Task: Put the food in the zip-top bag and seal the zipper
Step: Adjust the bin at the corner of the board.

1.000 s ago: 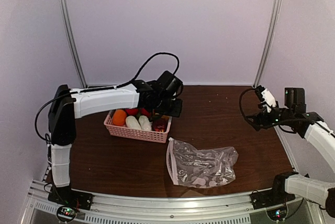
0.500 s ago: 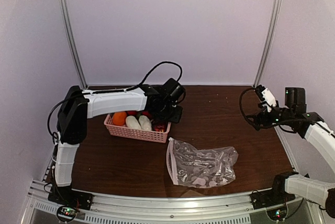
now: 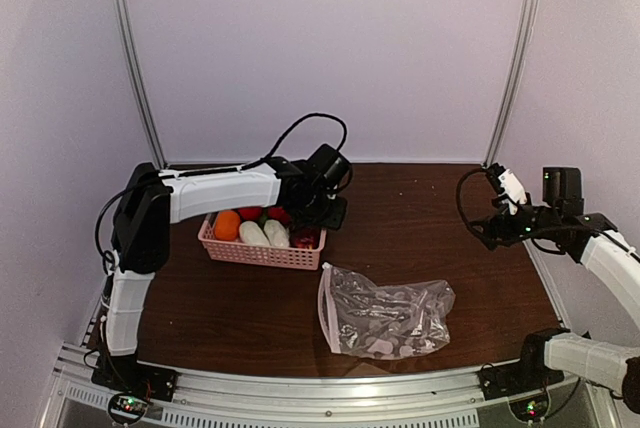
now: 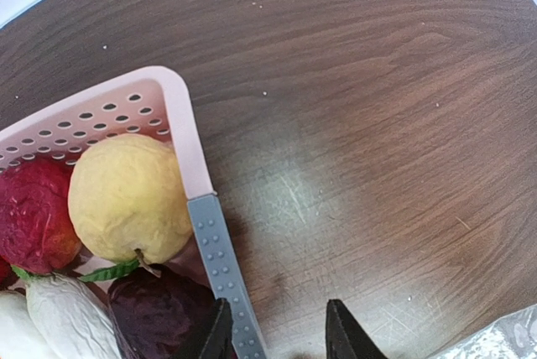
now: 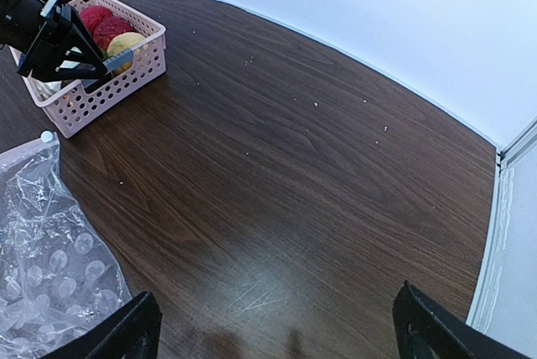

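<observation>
The food lies in a pink basket: an orange piece, whitish pieces, red ones. The left wrist view shows a yellow fruit, a red one, a dark red one and a whitish-and-green piece. My left gripper is open at the basket's right end, its black fingers astride the end wall, and it holds nothing. The transparent zip-top bag lies flat near the front, with its zipper along the left edge. My right gripper is wide open above bare table at the right.
The basket also shows in the right wrist view, with the bag's corner at lower left. Dark wood table stretches between basket and right arm. Metal frame posts and white walls close the back.
My left arm has dropped and drawn its gripper down to the basket's right end. The right arm, the bag and the food have not moved.
</observation>
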Robot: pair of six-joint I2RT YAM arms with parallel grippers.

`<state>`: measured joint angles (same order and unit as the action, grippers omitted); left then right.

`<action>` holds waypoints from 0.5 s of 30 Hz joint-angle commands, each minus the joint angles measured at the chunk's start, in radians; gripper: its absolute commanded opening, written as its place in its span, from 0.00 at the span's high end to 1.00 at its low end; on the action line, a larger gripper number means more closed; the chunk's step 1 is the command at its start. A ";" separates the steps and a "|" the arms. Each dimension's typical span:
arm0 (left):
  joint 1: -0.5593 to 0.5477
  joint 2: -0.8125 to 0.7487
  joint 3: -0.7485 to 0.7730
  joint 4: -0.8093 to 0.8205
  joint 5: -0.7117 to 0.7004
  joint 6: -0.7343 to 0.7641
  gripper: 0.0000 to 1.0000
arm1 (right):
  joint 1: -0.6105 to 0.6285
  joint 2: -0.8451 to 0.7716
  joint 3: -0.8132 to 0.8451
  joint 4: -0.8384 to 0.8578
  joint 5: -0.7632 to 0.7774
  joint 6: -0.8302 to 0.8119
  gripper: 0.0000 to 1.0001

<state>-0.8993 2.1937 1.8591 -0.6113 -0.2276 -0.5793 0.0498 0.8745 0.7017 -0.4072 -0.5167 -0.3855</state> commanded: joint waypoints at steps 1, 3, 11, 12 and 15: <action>0.008 0.005 0.021 -0.010 -0.032 0.023 0.60 | 0.005 0.003 -0.007 0.002 0.001 0.005 0.03; 0.013 0.013 0.021 -0.008 -0.019 0.021 0.60 | 0.005 0.002 -0.006 0.002 0.001 0.004 0.03; 0.020 0.046 0.014 -0.016 -0.010 0.017 0.63 | 0.004 -0.002 -0.007 0.002 0.002 0.005 0.03; 0.022 0.048 0.014 -0.017 -0.006 0.019 0.64 | 0.004 -0.001 -0.007 0.001 0.003 0.005 0.03; 0.025 0.057 0.021 -0.023 -0.002 0.026 0.65 | 0.005 0.000 -0.007 0.001 0.003 0.005 0.03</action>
<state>-0.8848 2.2238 1.8591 -0.6140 -0.2340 -0.5713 0.0498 0.8753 0.7017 -0.4076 -0.5167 -0.3855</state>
